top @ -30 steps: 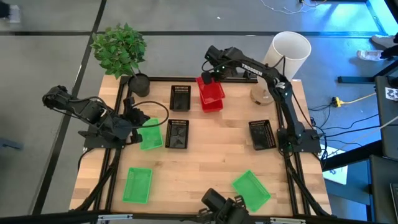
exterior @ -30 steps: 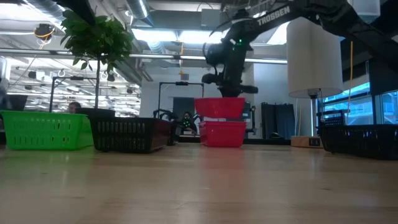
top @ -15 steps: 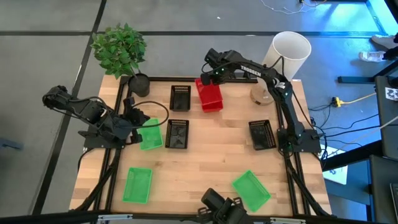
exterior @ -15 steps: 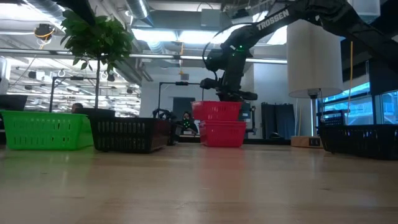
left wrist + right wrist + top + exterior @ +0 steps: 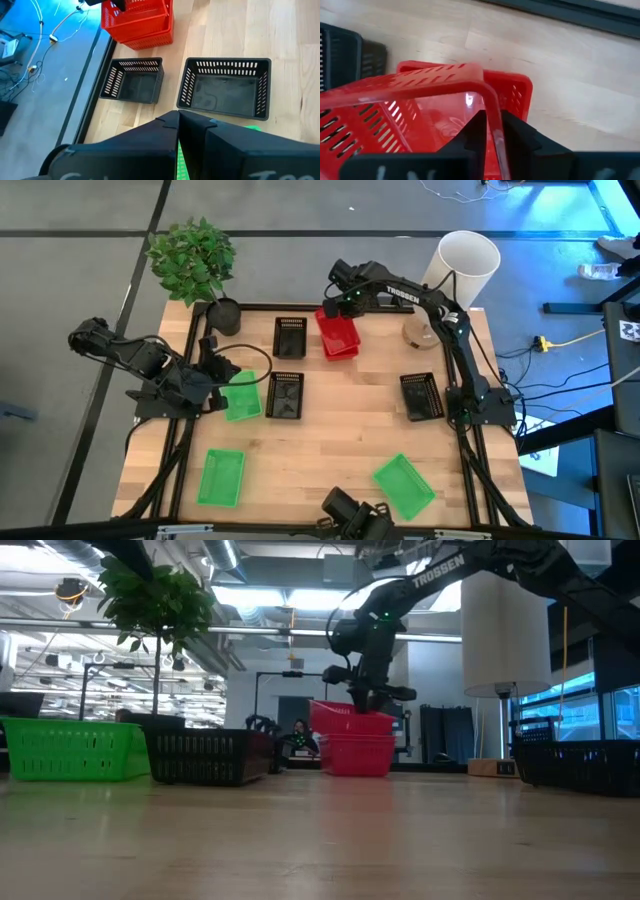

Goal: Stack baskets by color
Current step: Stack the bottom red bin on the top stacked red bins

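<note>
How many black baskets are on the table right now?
3. One black basket sits at the far side beside the red stack, a second lies near the middle next to a green basket, and a third is by the right arm's base. None seems hidden.

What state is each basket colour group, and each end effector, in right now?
Red baskets: stacked, top one sitting tilted.
Green baskets: three, lying apart, unstacked.
Black baskets: three, lying apart, unstacked.
Right end effector: at the top rim of the red stack.
Left end effector: shut, by one of the green ones.
</note>
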Tool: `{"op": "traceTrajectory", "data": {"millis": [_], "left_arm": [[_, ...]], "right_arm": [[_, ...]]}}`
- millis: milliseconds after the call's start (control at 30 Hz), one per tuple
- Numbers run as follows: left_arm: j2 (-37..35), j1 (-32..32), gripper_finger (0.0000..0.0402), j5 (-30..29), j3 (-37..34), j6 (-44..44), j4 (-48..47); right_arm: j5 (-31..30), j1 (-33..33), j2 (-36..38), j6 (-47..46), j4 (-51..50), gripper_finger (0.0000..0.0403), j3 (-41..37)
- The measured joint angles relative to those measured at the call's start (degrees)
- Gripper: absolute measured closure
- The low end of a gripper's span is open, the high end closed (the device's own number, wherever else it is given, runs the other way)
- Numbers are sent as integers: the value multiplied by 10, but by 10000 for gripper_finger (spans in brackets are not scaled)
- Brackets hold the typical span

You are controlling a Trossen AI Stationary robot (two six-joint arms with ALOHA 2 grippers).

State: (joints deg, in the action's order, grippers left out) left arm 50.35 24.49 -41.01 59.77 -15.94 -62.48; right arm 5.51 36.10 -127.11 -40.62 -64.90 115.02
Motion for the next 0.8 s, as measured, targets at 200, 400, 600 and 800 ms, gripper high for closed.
{"op": "traceTrajectory", "data": {"millis": [200,400,600,800], "left_arm": [[0,0,401,0,0,0,0],[0,0,401,0,0,0,0],[0,0,401,0,0,0,0],[0,0,401,1,0,0,0]], "right_arm": [[1,-8,0,-15,-1,386,0],[3,-17,0,-13,-1,398,0],[10,-16,0,-12,-8,381,0],[11,-16,0,-9,-8,343,0]]}}
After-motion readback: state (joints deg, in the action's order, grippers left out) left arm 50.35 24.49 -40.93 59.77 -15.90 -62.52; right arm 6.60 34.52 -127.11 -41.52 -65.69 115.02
